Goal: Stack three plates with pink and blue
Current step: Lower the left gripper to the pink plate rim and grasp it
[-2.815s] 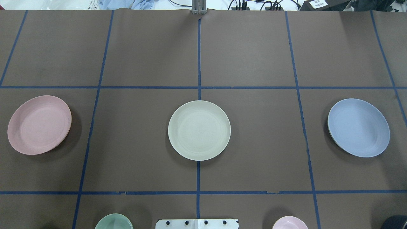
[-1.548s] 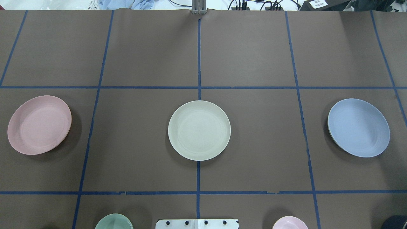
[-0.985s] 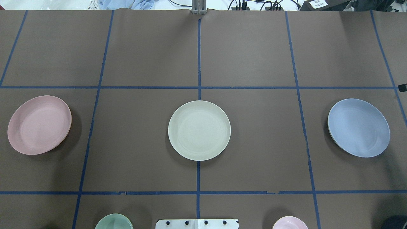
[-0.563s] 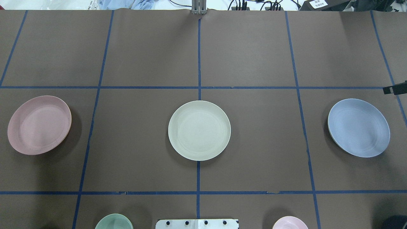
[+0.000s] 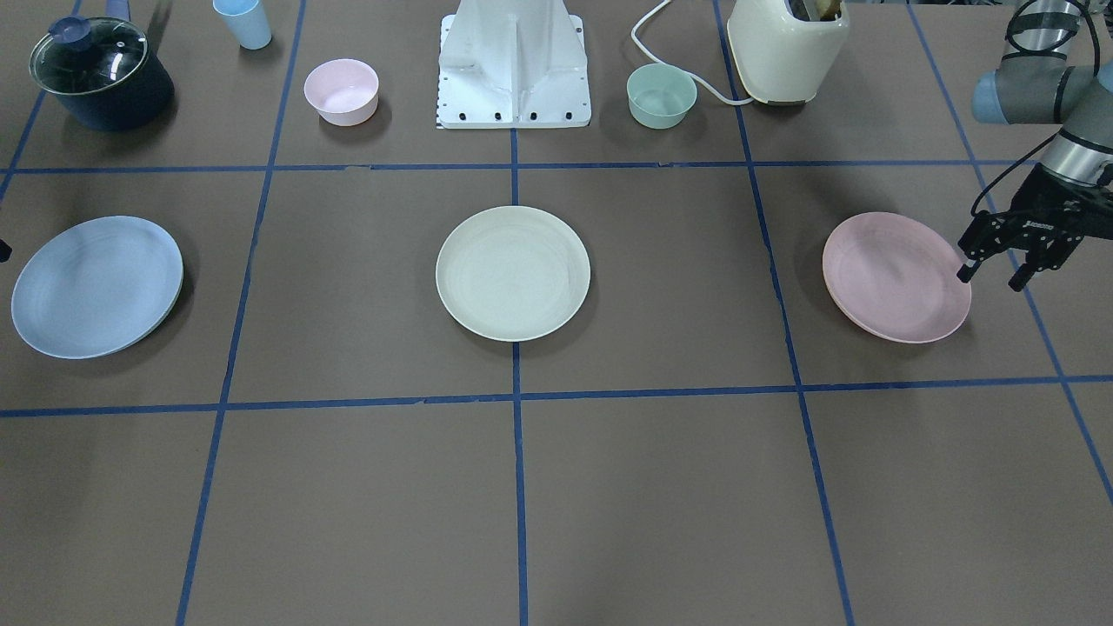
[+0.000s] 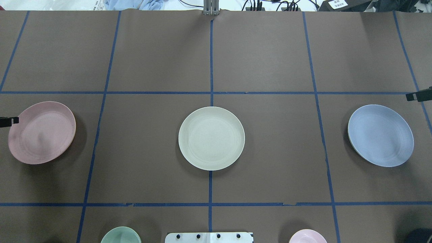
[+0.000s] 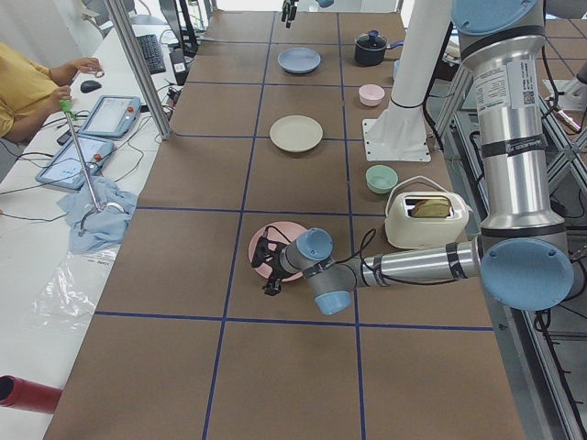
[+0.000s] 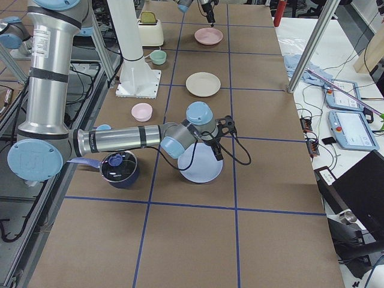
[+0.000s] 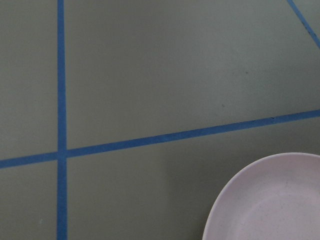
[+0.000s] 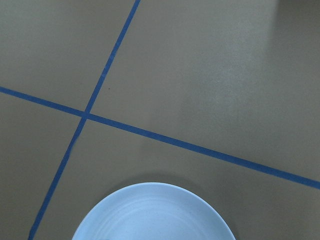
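Note:
Three plates lie in a row on the brown table. The pink plate is on my left, the cream plate in the middle, and the light blue plate on my right. My left gripper is open and empty, hovering at the pink plate's outer rim; one fingertip shows in the overhead view. My right gripper hangs over the blue plate's far outer edge; only one fingertip shows overhead, so I cannot tell its state.
Along the robot's side stand a dark lidded pot, a small blue cup, a pink bowl, the white robot base, a mint bowl and a cream toaster. Blue tape lines grid the table.
The right gripper's tip came in at the overhead view's right edge, then the left gripper's tip at the left edge by the pink plate. The plates have not moved.

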